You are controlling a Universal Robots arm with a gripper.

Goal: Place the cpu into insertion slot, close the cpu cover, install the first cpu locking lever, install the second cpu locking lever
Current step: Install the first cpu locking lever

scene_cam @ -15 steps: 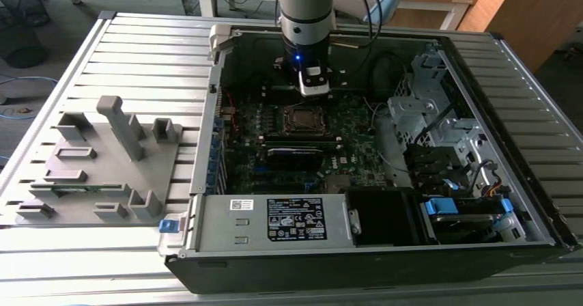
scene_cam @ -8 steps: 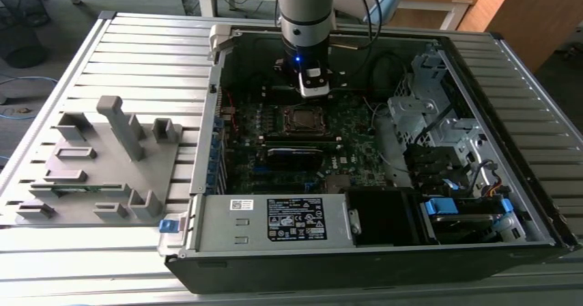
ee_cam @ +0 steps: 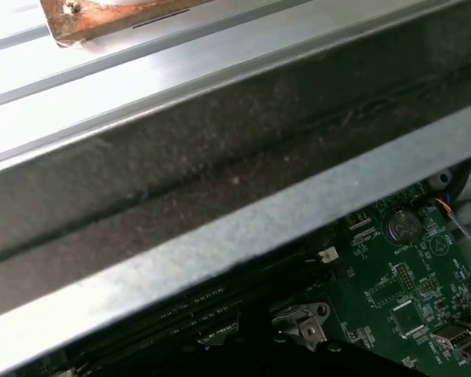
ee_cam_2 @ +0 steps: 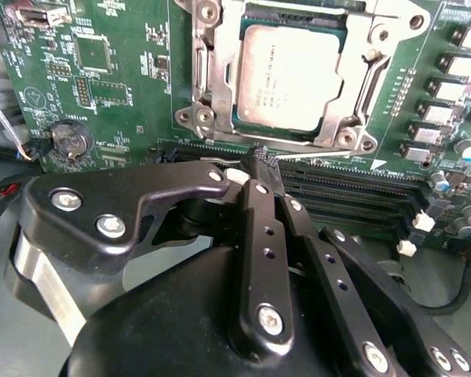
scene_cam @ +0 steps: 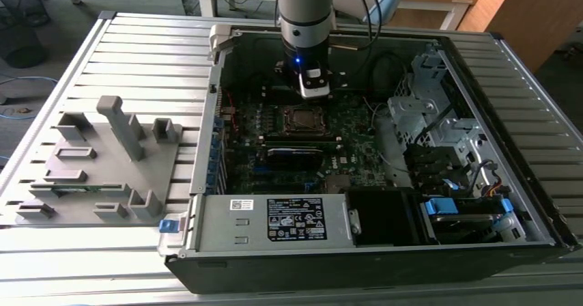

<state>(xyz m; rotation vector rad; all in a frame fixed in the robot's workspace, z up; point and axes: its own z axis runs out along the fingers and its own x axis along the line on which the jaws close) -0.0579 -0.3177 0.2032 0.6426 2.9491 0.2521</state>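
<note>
Cpu [ee_cam_2: 289,75] sits in insertion slot [ee_cam_2: 298,9], cpu cover [ee_cam_2: 212,71] lying flat around it; gripper [ee_cam_2: 263,161] just beside the cover's edge, fingers clenched together, nothing visibly held

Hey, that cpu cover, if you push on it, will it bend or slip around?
The cover looks like thin sheet metal, so probably stiff but slightly springy. It lies flat around the cpu, so a push likely presses it down rather than sliding it. Its smooth silvery face may be slippery.

Power supply [scene_cam: 228,227] label [scene_cam: 296,218], print unreadable
</note>
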